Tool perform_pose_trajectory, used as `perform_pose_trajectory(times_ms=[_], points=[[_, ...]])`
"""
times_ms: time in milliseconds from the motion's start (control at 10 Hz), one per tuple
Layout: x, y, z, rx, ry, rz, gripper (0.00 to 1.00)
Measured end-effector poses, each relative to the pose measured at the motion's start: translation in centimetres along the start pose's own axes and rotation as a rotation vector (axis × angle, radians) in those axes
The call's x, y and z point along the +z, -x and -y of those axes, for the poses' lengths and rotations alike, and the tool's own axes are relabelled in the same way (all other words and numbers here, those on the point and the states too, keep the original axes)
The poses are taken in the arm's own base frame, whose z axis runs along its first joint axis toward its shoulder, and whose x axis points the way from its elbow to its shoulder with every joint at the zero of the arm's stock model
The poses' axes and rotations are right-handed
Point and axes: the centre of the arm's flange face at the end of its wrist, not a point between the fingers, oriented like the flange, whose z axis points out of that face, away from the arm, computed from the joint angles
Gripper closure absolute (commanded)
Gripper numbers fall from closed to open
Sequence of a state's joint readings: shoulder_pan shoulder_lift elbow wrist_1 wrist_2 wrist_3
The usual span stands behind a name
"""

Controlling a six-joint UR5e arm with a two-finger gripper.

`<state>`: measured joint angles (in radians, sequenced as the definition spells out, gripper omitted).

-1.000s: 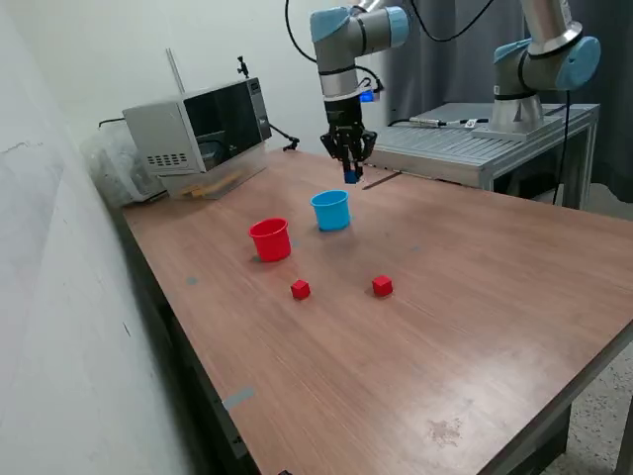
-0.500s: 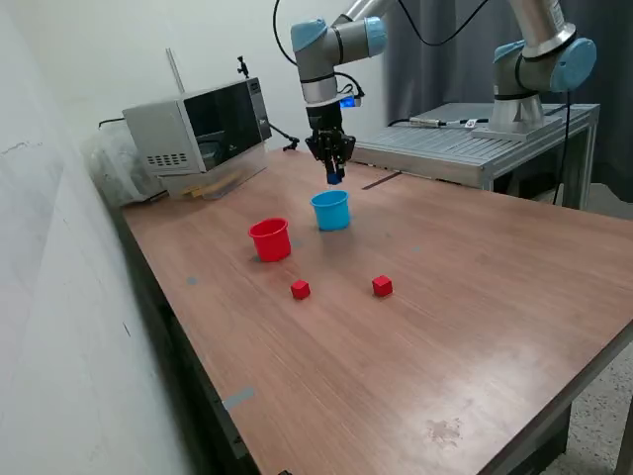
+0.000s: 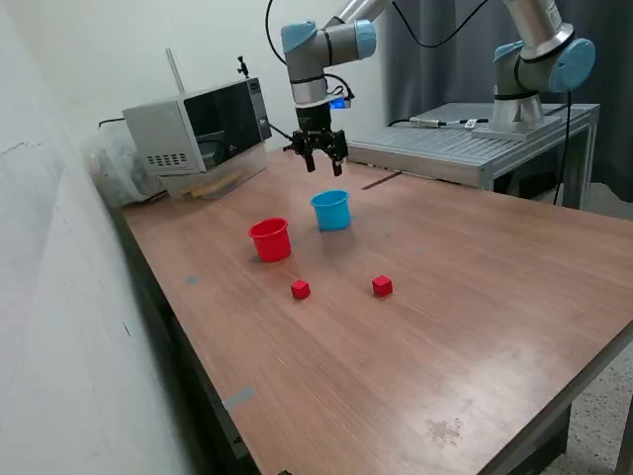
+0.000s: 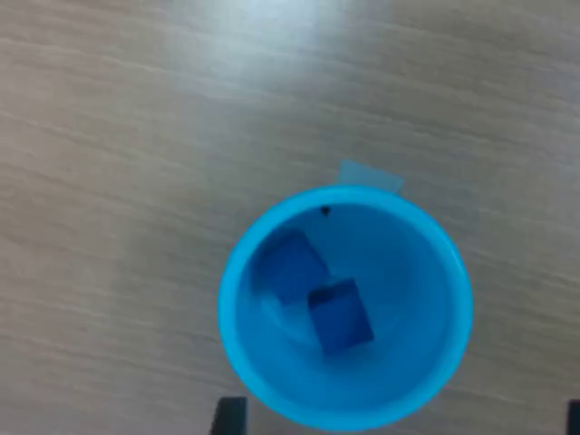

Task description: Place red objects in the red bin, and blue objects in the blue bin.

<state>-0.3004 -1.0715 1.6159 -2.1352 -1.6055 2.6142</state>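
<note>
Exterior view: tool [image 3: 319,161] hanging with fingers spread apart and empty, up at about 11 o'clock from the blue bin [image 3: 331,210]. Red bin [image 3: 270,239] standing upright just beside the blue one, at its 8 o'clock. Two red cubes lying on the bare surface [image 3: 475,297], apart from each other: one [image 3: 301,289] at 5 o'clock from the red bin, the other [image 3: 382,286] at 5 o'clock from the blue bin. Both not yet sorted.

Wrist view: looking straight down into the blue bin [image 4: 237,299], with two dark blue cubes [image 4: 340,313] resting on its floor, touching or nearly so. Blue half of the job apparently done.

Likely handling of the red cubes: light, rigid, flat-faced, not fragile; best pinched across two opposite side faces, square to the fingers, to avoid twisting out.
</note>
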Motion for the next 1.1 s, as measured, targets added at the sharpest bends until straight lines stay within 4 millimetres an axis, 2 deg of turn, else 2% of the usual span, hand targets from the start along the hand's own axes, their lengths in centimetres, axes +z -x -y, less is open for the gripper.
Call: perform_pose_trajectory(times_ms=[100,200,300,600,700,800,1100], points=[[-0.8,-0.5,-0.1,-0.005,0.012,-0.002,0.00],[-1.8,-1.9,-0.4,-0.017,0.033,-0.022,0.00],[-2.9,-4.1,-0.7,-0.029,0.049,-0.054,0.00],[-5.0,-15.1,-1.9,-0.142,0.047,-0.108,0.00],[-5.6,-18.2,-2.3,-0.185,0.049,-0.112,0.00],[-6.1,-20.5,-2.8,-0.213,0.056,-0.112,0.00],[-6.1,-24.0,-5.8,-0.172,0.068,-0.111,0.00]])
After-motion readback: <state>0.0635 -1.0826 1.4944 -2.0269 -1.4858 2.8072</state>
